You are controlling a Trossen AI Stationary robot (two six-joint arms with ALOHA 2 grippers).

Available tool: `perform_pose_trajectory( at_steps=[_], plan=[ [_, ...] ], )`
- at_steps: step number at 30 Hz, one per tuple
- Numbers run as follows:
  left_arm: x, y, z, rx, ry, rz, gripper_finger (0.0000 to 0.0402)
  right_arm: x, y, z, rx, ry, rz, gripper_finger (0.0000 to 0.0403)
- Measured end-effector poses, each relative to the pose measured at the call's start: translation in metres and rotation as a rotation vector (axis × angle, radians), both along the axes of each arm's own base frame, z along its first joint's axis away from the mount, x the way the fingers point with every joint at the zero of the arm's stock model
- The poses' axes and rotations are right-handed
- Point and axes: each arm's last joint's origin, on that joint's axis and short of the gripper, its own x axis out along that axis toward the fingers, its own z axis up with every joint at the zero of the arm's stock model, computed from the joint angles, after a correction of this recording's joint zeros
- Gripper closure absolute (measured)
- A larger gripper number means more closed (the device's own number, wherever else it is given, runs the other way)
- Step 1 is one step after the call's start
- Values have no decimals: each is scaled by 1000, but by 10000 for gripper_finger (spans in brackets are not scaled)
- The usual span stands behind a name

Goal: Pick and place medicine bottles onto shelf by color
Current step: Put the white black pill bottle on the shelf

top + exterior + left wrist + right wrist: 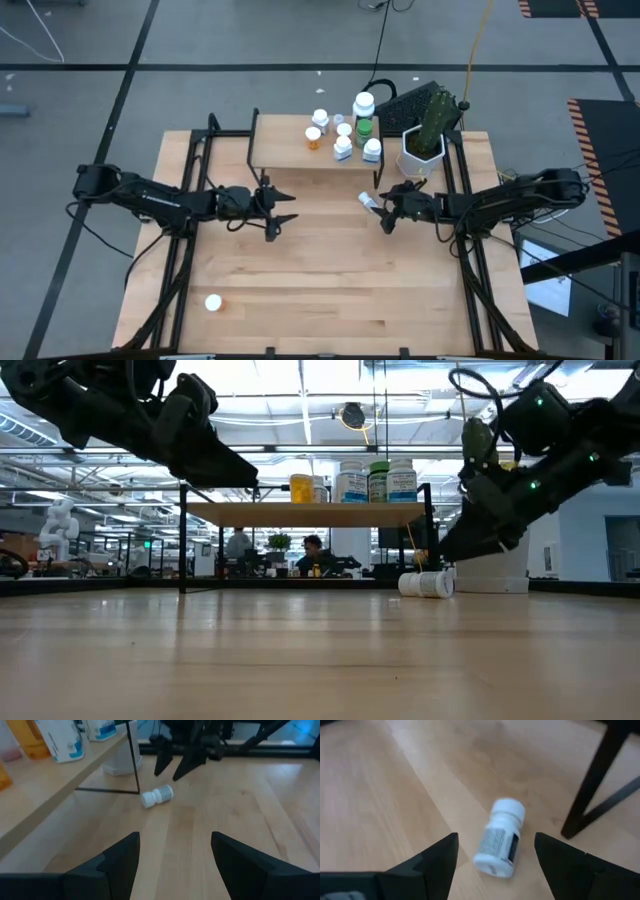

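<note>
A white medicine bottle (501, 844) lies on its side on the table, just in front of the shelf's right leg (592, 785). My right gripper (384, 211) is open, low over the table, with its fingers on either side of this bottle and not touching it. My left gripper (284, 212) hangs open over the middle of the table, facing that bottle (157, 796). The shelf (300, 153) stands at the far middle with several white, orange and green bottles (350, 482) upright on its top. Another bottle (213, 302) stands near the front left.
A white planter with a cactus (425, 140) stands right of the shelf, close behind my right gripper. A dark keyboard-like object (412, 100) lies behind it. The table's middle and near half (330, 290) are bare wood.
</note>
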Motion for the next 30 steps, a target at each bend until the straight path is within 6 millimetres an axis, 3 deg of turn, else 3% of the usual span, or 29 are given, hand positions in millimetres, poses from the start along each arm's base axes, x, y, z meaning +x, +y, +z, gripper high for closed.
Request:
perform_pose_trajectory(
  at_steps=[17, 27, 30],
  plan=[
    [4, 0, 3, 23, -51, -7, 156, 10, -7, -33, 51, 21, -14, 159],
    [3, 0, 3, -12, -55, 4, 156, 18, -6, -37, 57, 8, -11, 248],
    [3, 0, 3, -35, -59, 11, 156, 21, 0, -34, 69, -24, 41, 252]
  ],
)
